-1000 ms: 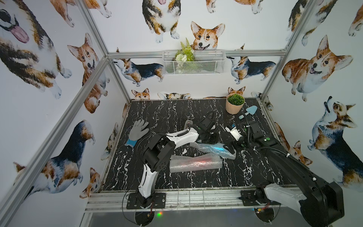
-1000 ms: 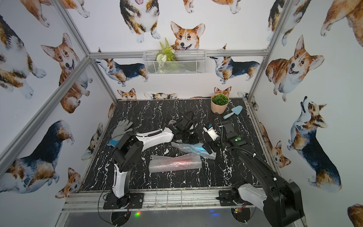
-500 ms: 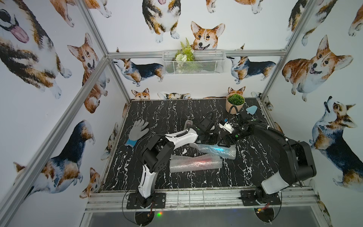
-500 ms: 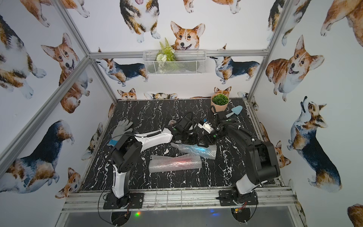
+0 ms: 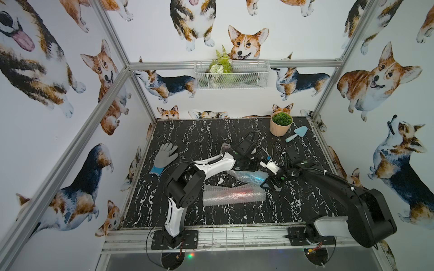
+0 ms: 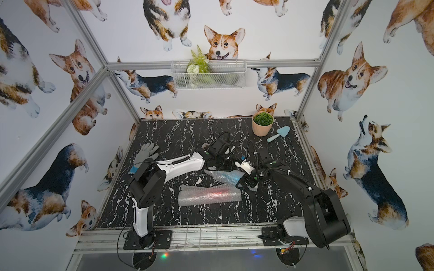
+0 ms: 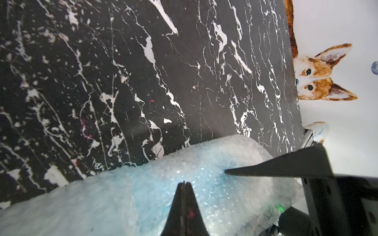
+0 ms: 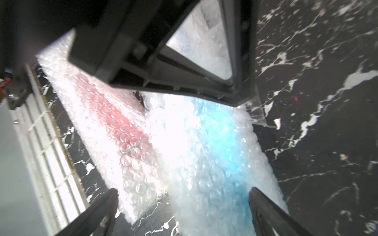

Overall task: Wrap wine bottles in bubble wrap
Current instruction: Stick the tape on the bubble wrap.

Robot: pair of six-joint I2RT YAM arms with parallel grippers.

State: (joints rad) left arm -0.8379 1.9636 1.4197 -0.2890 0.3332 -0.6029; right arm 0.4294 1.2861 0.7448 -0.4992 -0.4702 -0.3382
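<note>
Two wine bottles lie wrapped in bubble wrap mid-table. The red-pink bundle (image 5: 232, 196) (image 8: 114, 114) lies nearer the front. The blue bundle (image 5: 249, 176) (image 7: 163, 183) (image 8: 216, 147) lies just behind it. My left gripper (image 7: 184, 182) (image 5: 247, 166) is shut, with its tips resting on top of the blue bundle. My right gripper (image 8: 183, 196) (image 5: 270, 185) is open at the blue bundle's right end, and the bundle lies between its spread fingers (image 8: 259, 204). No bare glass or cap shows.
A grey glove (image 5: 164, 157) lies at the left. A pink plant pot (image 5: 280, 124) and a blue trowel (image 5: 297, 133) stand at the back right. A wire basket (image 5: 231, 75) hangs on the back wall.
The right arm rose with its elbow high half a second ago and is low again, its gripper now at the blue bundle's right end. Left arm and both bundles stayed put.
</note>
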